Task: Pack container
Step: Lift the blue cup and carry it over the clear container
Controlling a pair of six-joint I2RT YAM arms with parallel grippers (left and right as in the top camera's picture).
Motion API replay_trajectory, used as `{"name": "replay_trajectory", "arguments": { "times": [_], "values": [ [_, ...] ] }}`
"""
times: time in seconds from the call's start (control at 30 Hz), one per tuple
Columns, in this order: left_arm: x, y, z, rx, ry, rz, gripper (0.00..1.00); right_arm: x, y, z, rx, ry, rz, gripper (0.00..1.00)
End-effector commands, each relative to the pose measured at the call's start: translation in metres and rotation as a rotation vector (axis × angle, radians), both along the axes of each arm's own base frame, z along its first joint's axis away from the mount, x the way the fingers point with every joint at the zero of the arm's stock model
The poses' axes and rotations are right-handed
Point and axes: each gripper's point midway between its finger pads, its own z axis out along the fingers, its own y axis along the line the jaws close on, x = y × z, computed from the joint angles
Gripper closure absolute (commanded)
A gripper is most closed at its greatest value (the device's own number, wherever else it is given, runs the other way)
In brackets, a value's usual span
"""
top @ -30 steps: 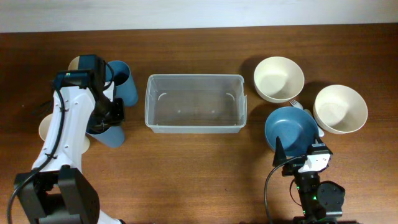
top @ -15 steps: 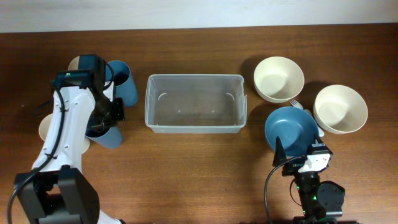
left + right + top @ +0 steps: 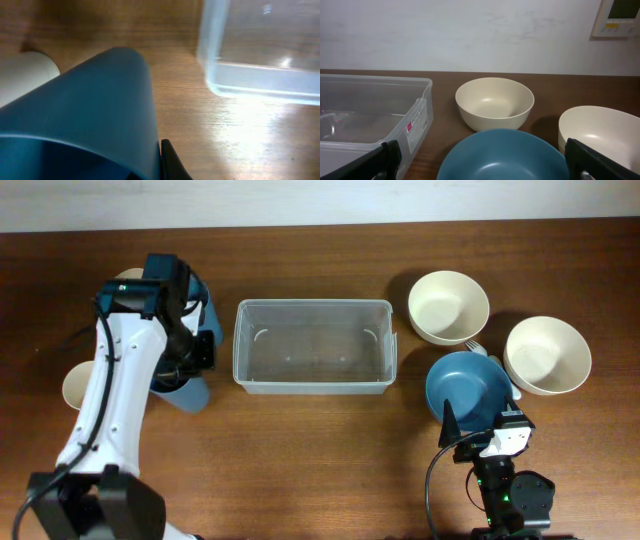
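The clear plastic container [image 3: 313, 379] stands empty at the table's middle; it also shows in the left wrist view [image 3: 260, 55] and the right wrist view [image 3: 370, 115]. My left gripper [image 3: 192, 360] is shut on a blue cup [image 3: 188, 392] just left of the container. In the left wrist view the cup [image 3: 90, 115] fills the lower left, with one black finger [image 3: 170, 162] pressed against its wall. My right gripper [image 3: 488, 435] is open and empty, just in front of a blue bowl [image 3: 468, 385], which also shows in the right wrist view [image 3: 505, 155].
A second blue cup [image 3: 208, 320] stands partly hidden behind my left arm. Cream cups stand at the left [image 3: 75, 385] and far left [image 3: 125, 280]. Two cream bowls [image 3: 448, 307] [image 3: 547, 355] stand right of the container.
My left arm has shifted right and away, toward the container, carrying the blue cup with it. The right arm has not moved.
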Motion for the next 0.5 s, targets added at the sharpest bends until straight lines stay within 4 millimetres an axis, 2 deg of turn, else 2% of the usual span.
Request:
{"name": "replay_trajectory", "arguments": {
  "times": [0.0, 0.23, 0.33, 0.47],
  "values": [
    [0.004, -0.005, 0.042, 0.006, -0.122, -0.011, 0.98, 0.0, 0.0, -0.001, 0.003, 0.001, 0.0, 0.01],
    [-0.008, -0.004, 0.105, 0.027, -0.285, -0.021, 0.98, 0.0, 0.0, -0.001, 0.003, 0.001, 0.0, 0.01],
    [-0.015, -0.007, 0.124, 0.015, -0.355, -0.031, 0.99, 0.0, 0.0, -0.001, 0.003, 0.001, 0.0, 0.01],
    [-0.021, -0.027, 0.148, -0.014, -0.46, -0.094, 0.99, 0.0, 0.0, -0.001, 0.003, 0.001, 0.0, 0.01]
  ]
}}
